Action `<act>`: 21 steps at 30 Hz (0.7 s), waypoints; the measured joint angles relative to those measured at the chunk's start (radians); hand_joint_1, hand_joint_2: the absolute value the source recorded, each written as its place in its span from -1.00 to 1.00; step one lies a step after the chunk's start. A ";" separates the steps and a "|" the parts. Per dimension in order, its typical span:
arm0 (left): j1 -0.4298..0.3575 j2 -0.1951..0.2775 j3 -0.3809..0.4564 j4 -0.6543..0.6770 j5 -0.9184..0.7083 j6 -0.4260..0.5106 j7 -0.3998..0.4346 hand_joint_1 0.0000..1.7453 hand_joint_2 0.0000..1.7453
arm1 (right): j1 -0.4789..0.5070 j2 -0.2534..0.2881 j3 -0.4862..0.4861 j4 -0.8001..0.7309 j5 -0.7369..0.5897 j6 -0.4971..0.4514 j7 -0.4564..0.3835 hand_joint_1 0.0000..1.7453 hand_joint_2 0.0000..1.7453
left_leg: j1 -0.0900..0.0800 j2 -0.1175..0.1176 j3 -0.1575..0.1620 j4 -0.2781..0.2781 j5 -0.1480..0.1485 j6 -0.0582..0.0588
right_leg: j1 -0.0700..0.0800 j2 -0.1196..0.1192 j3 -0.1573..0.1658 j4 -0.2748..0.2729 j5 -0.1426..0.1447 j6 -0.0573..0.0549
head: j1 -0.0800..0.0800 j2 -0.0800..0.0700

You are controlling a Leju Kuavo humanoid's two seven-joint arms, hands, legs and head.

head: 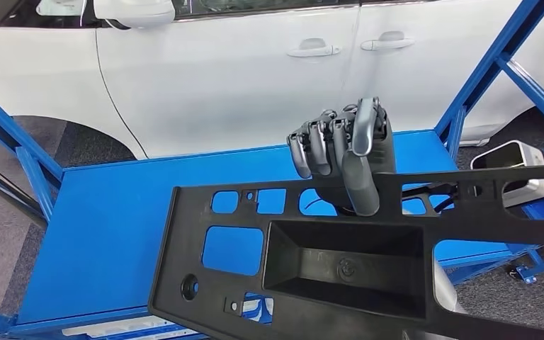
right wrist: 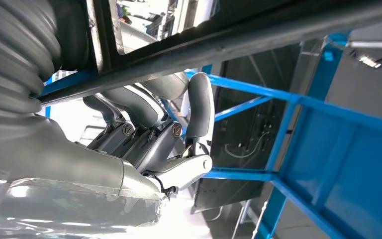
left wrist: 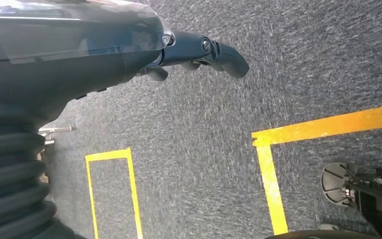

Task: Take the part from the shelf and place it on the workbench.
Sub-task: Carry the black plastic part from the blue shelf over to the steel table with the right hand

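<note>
we hold the black part (head: 340, 273) in our right hand (head: 343, 152), fingers curled through its far edge; its long axis runs crosswise, hovering over the blue workbench (head: 113, 227); our left hand (left wrist: 199, 52) hangs empty.

Left hand (left wrist: 199, 50) hangs over grey carpet (left wrist: 204, 139) with yellow tape lines (left wrist: 323, 127).
</note>
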 joint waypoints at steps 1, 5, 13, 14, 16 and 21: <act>0.000 -0.001 0.000 0.000 0.001 0.000 0.000 -1.00 -1.00 | 0.004 0.000 0.000 0.000 0.003 0.003 -0.003 1.00 1.00 | 0.000 -0.001 -0.001 0.001 0.000 -0.005 | 0.002 0.001 0.007 -0.019 0.005 -0.004 | 0.000 0.000; 0.001 0.002 0.002 0.000 0.001 0.000 0.000 -1.00 -1.00 | 0.011 0.000 0.000 0.000 0.011 0.007 -0.003 1.00 1.00 | -0.002 -0.001 -0.012 0.022 -0.017 -0.028 | -0.007 -0.003 0.010 -0.033 0.018 -0.018 | 0.000 0.000; -0.003 0.005 0.010 0.000 0.002 0.000 -0.006 -1.00 -1.00 | 0.015 0.001 0.001 0.000 0.011 0.008 0.014 1.00 1.00 | 0.011 0.001 -0.069 0.154 -0.051 -0.056 | -0.013 -0.004 0.018 -0.036 0.020 -0.019 | 0.000 0.000; 0.000 0.005 0.010 0.000 0.001 0.000 -0.004 -1.00 -1.00 | 0.013 0.002 0.001 0.000 0.011 0.007 0.018 1.00 1.00 | 0.011 0.002 -0.032 0.084 -0.025 -0.052 | -0.011 -0.002 0.019 -0.034 0.017 -0.015 | 0.000 0.000; 0.003 0.005 0.010 0.000 0.001 0.000 -0.003 -1.00 -0.50 | 0.011 0.004 0.001 0.000 0.011 0.005 0.025 1.00 1.00 | 0.009 0.003 0.009 0.004 -0.003 -0.038 | -0.008 0.001 0.018 -0.031 0.012 -0.005 | 0.000 0.000; 0.000 0.003 0.010 0.000 -0.004 0.000 -0.022 -1.00 1.00 | 0.027 0.004 -0.002 0.001 0.018 0.027 0.010 1.00 1.00 | 0.009 0.000 0.010 -0.012 0.003 -0.002 | -0.009 0.000 -0.002 0.018 -0.025 0.021 | 0.000 0.000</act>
